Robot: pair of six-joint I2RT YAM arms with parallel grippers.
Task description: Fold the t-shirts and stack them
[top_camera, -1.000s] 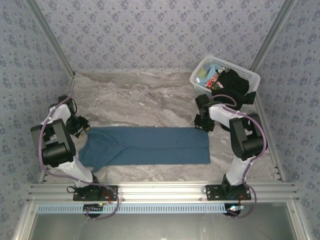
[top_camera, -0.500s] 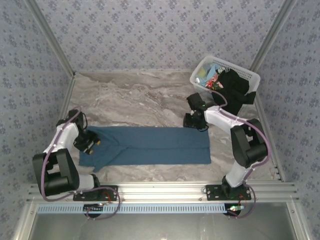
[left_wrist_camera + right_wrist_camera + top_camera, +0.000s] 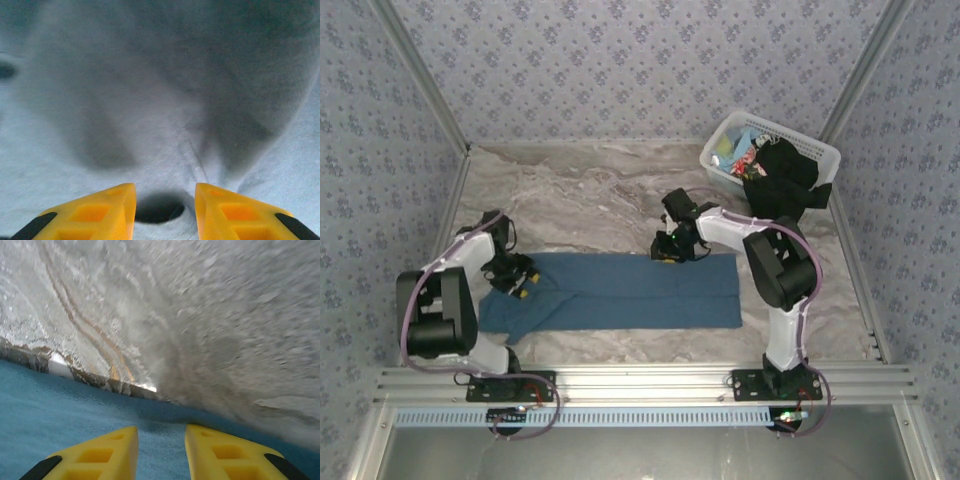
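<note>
One dusty-blue t-shirt [image 3: 620,295] flat on the marble desk [image 3: 580,190], with two arms bent down to it.

Left fingers [image 3: 518,281] low over the shirt's left end, apart, a pucker of cloth under the gap. Right fingers [image 3: 670,248] at the shirt's far edge, also apart, tips just above blue cloth where the marble begins. Left arm folded at the elbow, right arm stretched leftward. One white lattice basket [image 3: 712,158] in the far right corner, one black t-shirt [image 3: 785,180] draped over its rim, multicoloured cloth [image 3: 740,155] inside.

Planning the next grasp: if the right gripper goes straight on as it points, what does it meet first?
The right gripper would probably meet the blue t-shirt near its edge, with bare marble table just beyond; depth is unclear.
</note>
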